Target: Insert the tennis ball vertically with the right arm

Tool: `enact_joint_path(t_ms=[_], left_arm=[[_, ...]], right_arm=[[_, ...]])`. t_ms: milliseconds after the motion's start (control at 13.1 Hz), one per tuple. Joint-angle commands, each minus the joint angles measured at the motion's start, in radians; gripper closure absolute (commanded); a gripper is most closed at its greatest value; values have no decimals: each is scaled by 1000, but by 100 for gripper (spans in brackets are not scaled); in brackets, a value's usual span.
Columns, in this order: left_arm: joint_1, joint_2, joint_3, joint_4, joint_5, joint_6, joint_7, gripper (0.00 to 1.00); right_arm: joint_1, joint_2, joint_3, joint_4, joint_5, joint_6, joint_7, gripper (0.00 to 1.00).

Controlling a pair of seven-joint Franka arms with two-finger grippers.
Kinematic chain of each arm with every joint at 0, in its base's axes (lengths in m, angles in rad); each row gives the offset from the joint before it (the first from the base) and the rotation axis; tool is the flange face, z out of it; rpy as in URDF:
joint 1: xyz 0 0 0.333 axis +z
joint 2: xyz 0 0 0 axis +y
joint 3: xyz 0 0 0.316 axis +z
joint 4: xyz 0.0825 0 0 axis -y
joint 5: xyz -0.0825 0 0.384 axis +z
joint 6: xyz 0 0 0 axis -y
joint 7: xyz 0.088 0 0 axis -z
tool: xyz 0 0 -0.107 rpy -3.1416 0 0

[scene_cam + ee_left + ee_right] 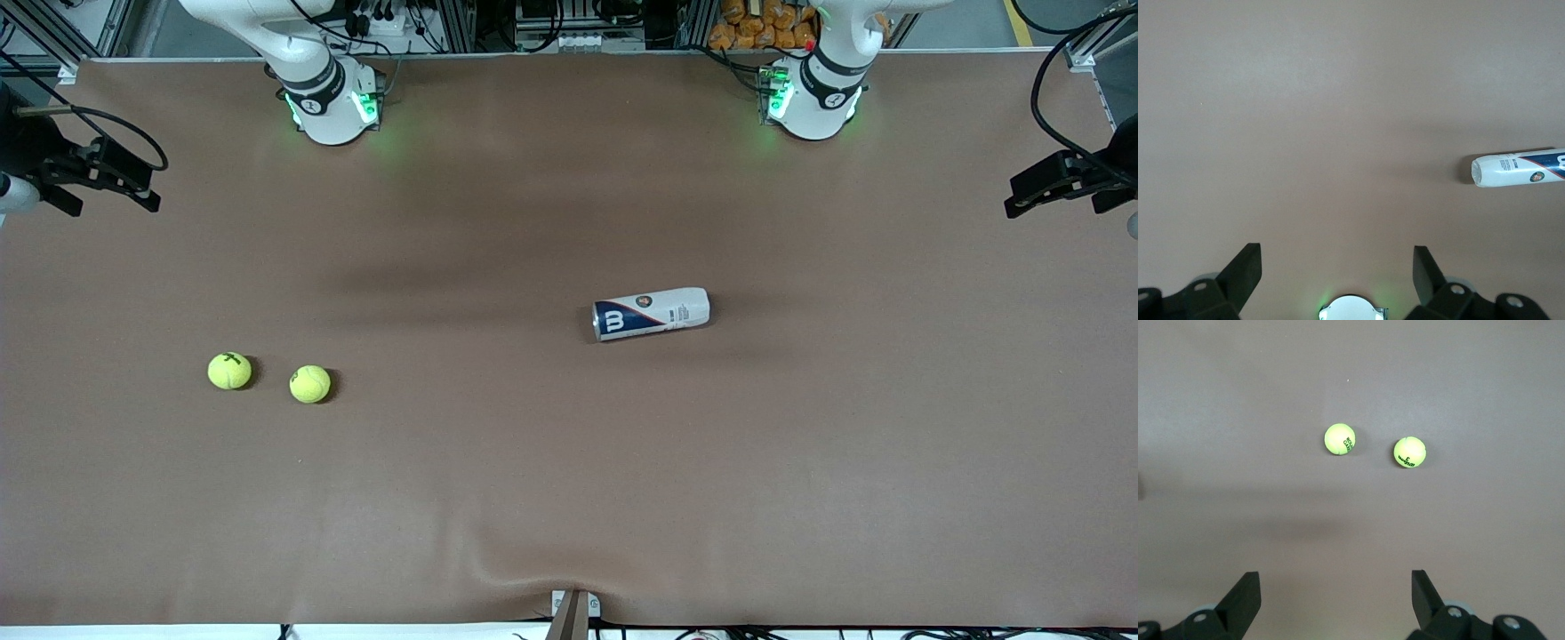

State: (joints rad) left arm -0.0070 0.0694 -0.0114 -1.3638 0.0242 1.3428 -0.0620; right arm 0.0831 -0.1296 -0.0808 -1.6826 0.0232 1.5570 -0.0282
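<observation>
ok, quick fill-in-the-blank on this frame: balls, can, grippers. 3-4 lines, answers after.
1. The number of tennis balls on the table is ___.
2. The tennis ball can is not upright; it is lying on its ___.
3. The right gripper is open and holds ___.
4. The can lies nearer the ___ arm's end of the table than the balls do.

Answers: two; side; nothing; left

open tabletop [533, 489] around balls [310, 384], canister [651, 313]
</observation>
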Motion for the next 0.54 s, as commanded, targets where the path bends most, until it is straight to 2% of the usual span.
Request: enact_joint_path(t_ms=[0,306,459], left_arm=[[18,-17,-2,-23,-19,21,4,0],[-5,-5,-10,-31,-23,21,14,0],[-34,7,-16,-41,-29,21,83,0]], right_arm=[[-3,18,1,29,12,-11,-12,0],[-3,18,1,27,12,-11,-12,0],[-3,18,0,23,12,-9,-12,0]])
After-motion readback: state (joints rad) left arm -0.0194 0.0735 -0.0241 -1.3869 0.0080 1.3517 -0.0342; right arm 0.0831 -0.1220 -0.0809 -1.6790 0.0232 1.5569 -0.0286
